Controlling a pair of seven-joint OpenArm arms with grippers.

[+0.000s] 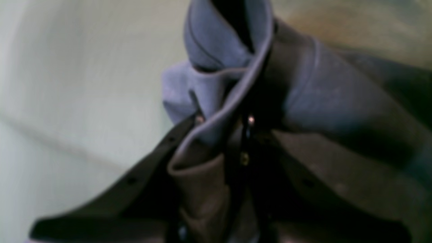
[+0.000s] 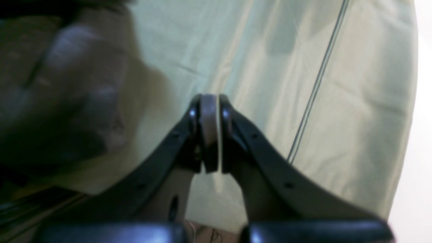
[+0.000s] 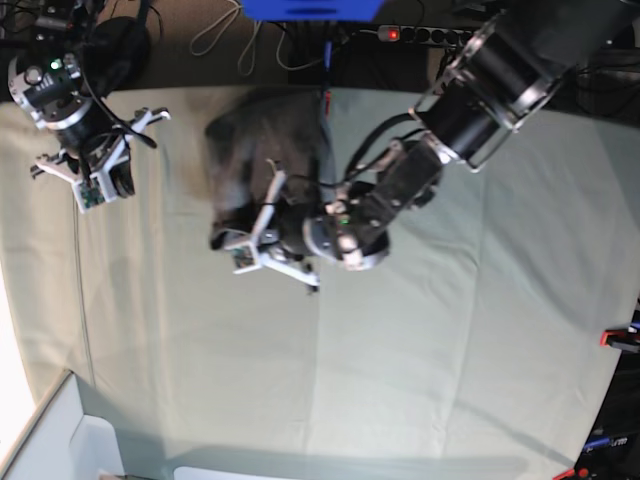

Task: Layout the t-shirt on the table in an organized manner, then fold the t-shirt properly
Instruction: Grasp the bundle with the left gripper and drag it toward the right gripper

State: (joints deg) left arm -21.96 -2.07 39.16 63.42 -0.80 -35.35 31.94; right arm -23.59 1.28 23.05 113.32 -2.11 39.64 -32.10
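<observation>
The dark grey t-shirt [image 3: 265, 140] lies bunched near the far middle of the table [image 3: 400, 350]. My left gripper [image 3: 238, 234] is at the shirt's near edge. In the left wrist view this gripper [image 1: 224, 118] is shut on a gathered fold of the t-shirt [image 1: 216, 50], which rises between the fingers over the pale table [image 1: 67, 67]. My right gripper [image 3: 102, 184] hovers at the far left, apart from the shirt. Up close, the right gripper [image 2: 209, 101] is shut with nothing in it, above the table [image 2: 270, 50], and the t-shirt [image 2: 67, 84] is a blur to its left.
Red clamps [image 3: 620, 338] grip the table's right edge. A white box [image 3: 60, 440] sits off the near left corner. Cables and a power strip [image 3: 400, 35] run behind the far edge. A dark seam line [image 2: 317, 84] crosses the cloth near the right gripper.
</observation>
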